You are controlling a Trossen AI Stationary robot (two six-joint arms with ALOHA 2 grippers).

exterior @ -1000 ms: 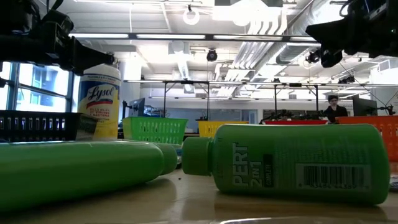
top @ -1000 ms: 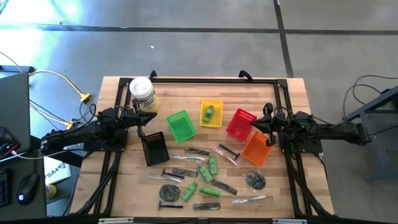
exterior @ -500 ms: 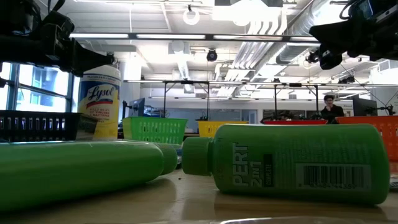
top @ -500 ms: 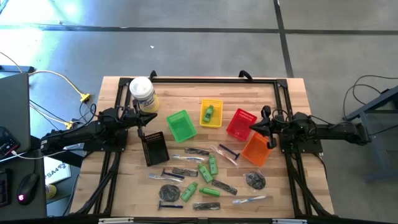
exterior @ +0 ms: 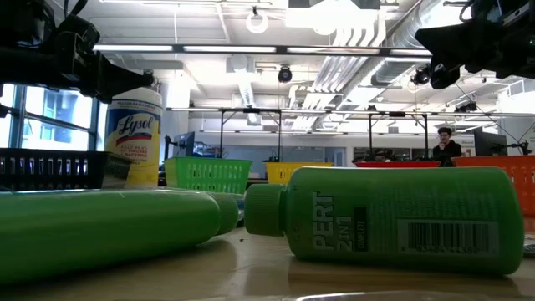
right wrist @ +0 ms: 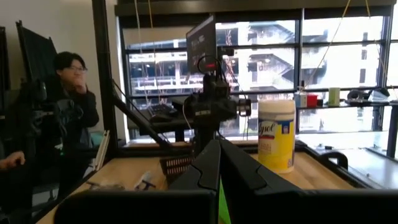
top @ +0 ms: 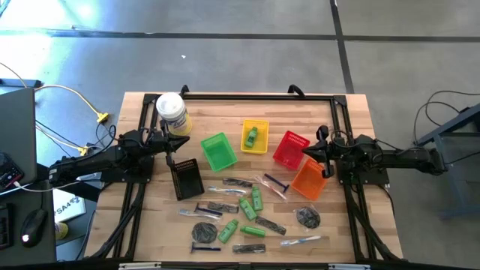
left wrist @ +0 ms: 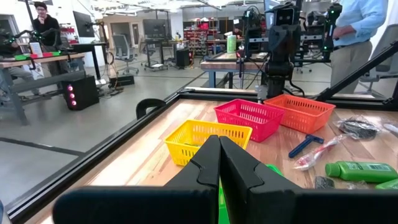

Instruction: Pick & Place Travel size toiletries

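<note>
We see both arms raised at the sides of the bench (top: pixel 150 217), and neither is working on anything. The left tool (top: pixel 182 141) hangs beside the white-lidded jar (top: pixel 172 112) and above the far end of the black basket (top: pixel 187 178); its wrist view shows the fingers (left wrist: pixel 208 163) pressed together with nothing between them. The right tool (top: pixel 304 150) hovers over the seam between the red basket (top: pixel 290 148) and the orange basket (top: pixel 310 181), likewise closed and empty.

The toiletries lie scattered on the near half of the bench: green bottles (top: pixel 256 198), dark sticks (top: pixel 238 182), a purple-handled razor (top: pixel 274 181), grey discs (top: pixel 307 217) and clear-wrapped pieces (top: pixel 301 241). One green bottle (top: pixel 253 136) already sits in the yellow basket (top: pixel 255 124); the green basket (top: pixel 218 151) looks empty.

We judge the main risk to be the crowding. The bottles, sticks and wrapped pieces lie close together, some touching, so a descending tool could nudge a neighbour or pinch two at once. The bottles lie on their sides and may roll away. The discs and wrapped pieces sit flat and may slip out. The light baskets could shift if an arm clips a rim.
</note>
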